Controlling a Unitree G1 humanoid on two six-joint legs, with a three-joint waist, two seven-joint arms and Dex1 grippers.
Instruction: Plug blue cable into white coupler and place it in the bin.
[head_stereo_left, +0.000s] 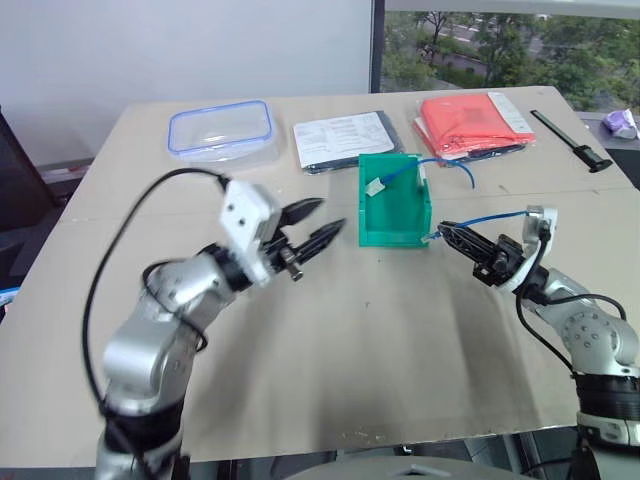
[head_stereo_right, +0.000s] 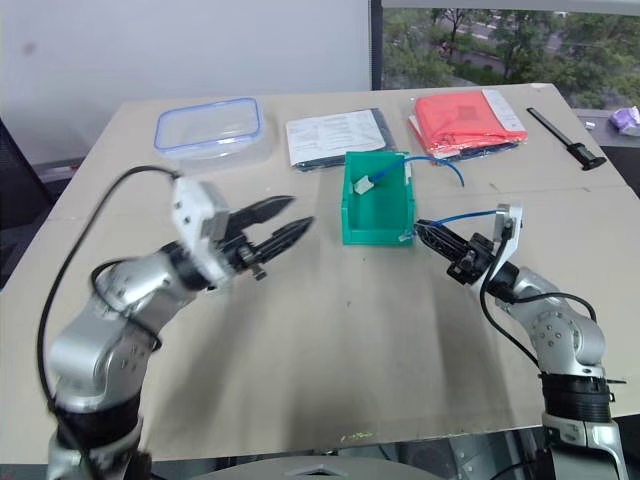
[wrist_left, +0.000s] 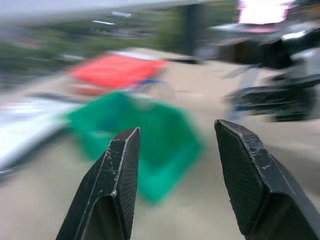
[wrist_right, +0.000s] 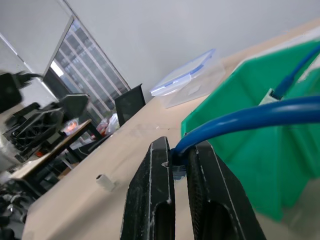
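The right end effector (head_stereo_left: 441, 231), at the frame's right, is clamped on the blue cable (head_stereo_left: 487, 217). Another blue cable's end, in the white coupler (head_stereo_left: 376, 186), lies inside the bin (head_stereo_left: 392, 232) (centre of the bench (head_stereo_left: 350, 360)). The left end effector (head_stereo_left: 314, 223) hovers with fingers apart.

The right hand (wrist_right: 180, 167) has its two black fingers (wrist_right: 152, 200) closed on the end of the blue cable (wrist_right: 240, 120). From the grip the cable arcs across the front of the bin (wrist_right: 255, 165), which stands on the bench (wrist_right: 90, 210) just beyond the fingertips. A second run of blue cable enters the bin at a small white piece, seemingly the white coupler (wrist_right: 270, 95). A clear blue-rimmed container (wrist_right: 187, 77) lies farther along the bench. A small pale cylinder (wrist_right: 105, 182) rests on the bench near the fingers.
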